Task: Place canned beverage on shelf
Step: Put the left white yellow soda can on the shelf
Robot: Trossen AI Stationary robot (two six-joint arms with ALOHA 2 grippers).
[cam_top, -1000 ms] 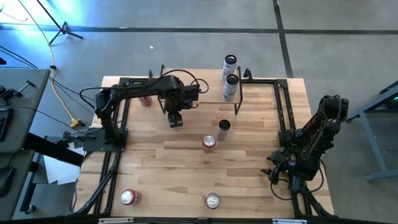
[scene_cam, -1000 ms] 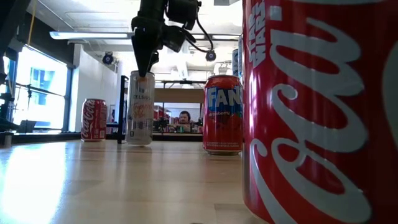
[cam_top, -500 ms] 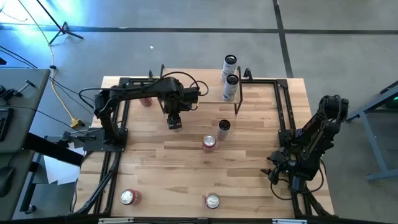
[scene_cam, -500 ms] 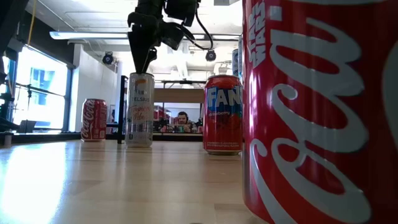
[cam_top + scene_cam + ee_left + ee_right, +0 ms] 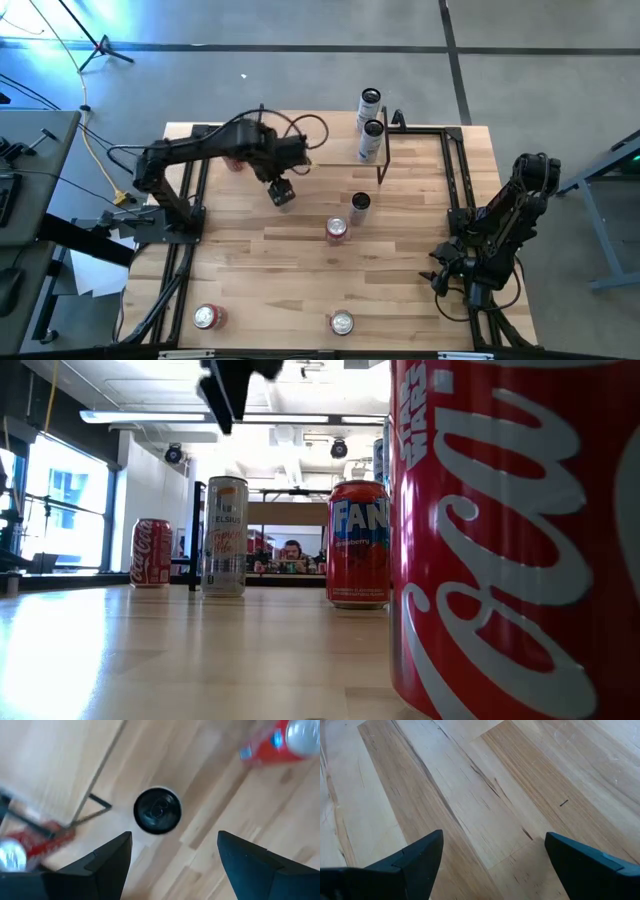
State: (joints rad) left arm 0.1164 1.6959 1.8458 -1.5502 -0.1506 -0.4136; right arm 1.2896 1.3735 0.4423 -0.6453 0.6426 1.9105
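A slim silver can [image 5: 225,535] with a black top [image 5: 157,810] stands upright on the table, between a red Coke can [image 5: 151,551] and a red Fanta can [image 5: 358,543]. My left gripper [image 5: 175,840] hangs open straight above the silver can, well clear of it; it also shows in the low view [image 5: 230,390] and in the high view [image 5: 281,192]. The shelf [image 5: 367,153] stands at the far edge with two slim cans [image 5: 372,128] on its top. My right gripper [image 5: 490,860] is open over bare wood at the near right [image 5: 445,275].
Another black-topped can [image 5: 360,203] stands right of the Fanta can [image 5: 337,230]. Two Coke cans [image 5: 207,317] [image 5: 342,322] stand near the table's near edge; one fills the low view's right side [image 5: 510,540]. Black metal arm frames run along both table sides.
My left gripper has gone straight up from the silver can's top to well above it. The can has stayed upright where it stood on the table.
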